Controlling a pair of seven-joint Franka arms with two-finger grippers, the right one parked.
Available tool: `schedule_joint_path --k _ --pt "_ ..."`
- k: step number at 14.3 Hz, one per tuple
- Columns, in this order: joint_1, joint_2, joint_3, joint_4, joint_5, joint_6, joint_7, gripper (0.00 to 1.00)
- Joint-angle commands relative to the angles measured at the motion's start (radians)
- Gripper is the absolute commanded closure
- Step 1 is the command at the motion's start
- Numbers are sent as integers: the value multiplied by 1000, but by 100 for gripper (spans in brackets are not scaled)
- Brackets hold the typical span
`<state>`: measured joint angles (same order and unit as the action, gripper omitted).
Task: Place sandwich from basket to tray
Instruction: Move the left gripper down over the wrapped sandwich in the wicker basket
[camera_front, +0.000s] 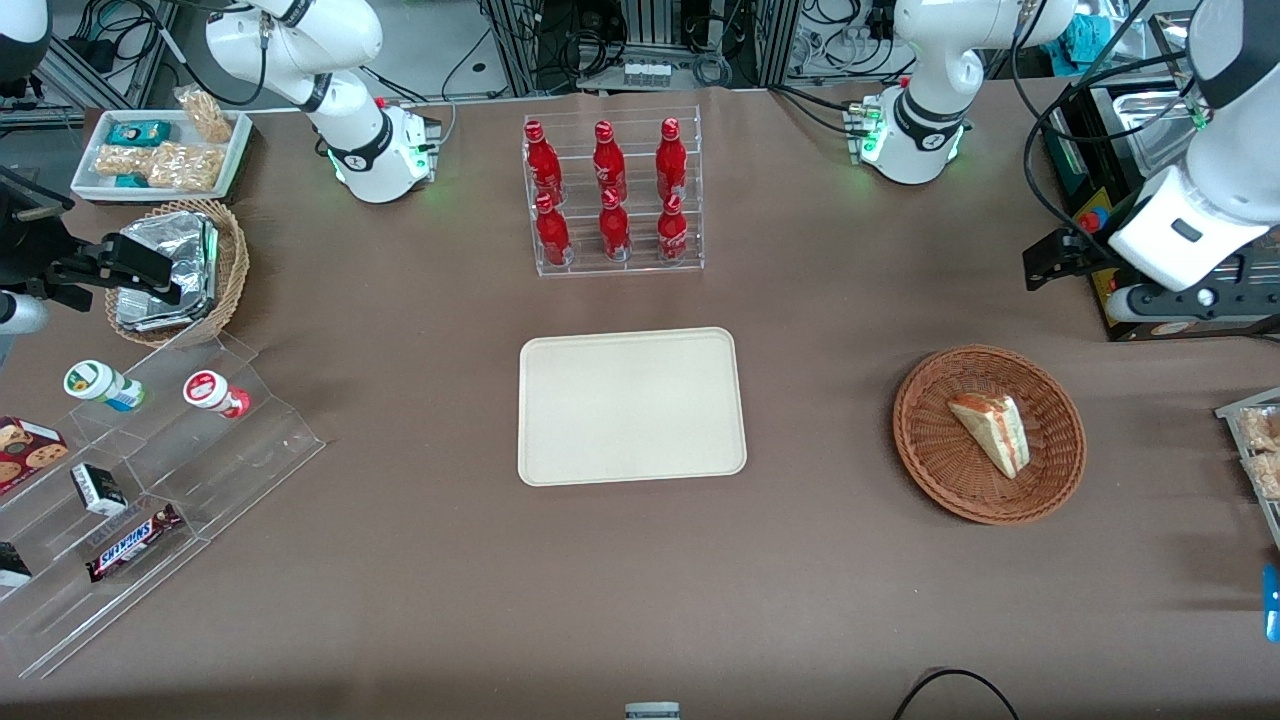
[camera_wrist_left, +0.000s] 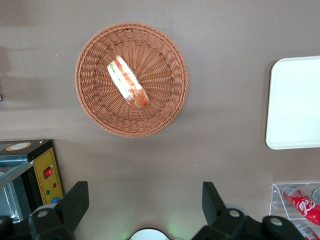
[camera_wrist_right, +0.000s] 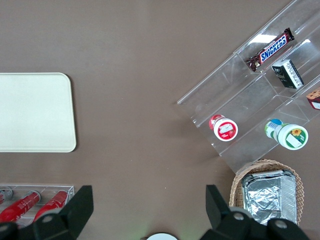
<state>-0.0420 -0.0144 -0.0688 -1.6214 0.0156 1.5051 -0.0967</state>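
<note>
small triangular wedge sandwich (camera_front: 990, 431) in clear wrap, pale bread with red and green filling layers, lies on its side in the wide shallow reddish-brown wicker basket (camera_front: 930, 455), toward the working arm's end of the table. flat cream-beige rectangular tray (camera_front: 630, 405) sits bare, well apart. left gripper (camera_wrist_left: 145, 200) hangs above the table near the basket, fingers (camera_wrist_left: 75, 202) spread wide, holding nothing.

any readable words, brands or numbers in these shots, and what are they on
"SNICKERS": on the brown candy bar in the clear stepped display stand.
Red bottles in the clear rack: white script, "Coca-Cola".
Cups, boxes and snack packets: print too blurred to read.
Sandwich, basket, tray, claw: no text.
</note>
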Motion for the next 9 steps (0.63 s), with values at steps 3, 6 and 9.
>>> schedule_joint_path --k 3,6,9 --pt "-7 23 6 -23 17 3 -23 0" --pt "-6 89 23 -83 20 88 -26 0" --pt "-7 100 38 -254 21 318 -26 0"
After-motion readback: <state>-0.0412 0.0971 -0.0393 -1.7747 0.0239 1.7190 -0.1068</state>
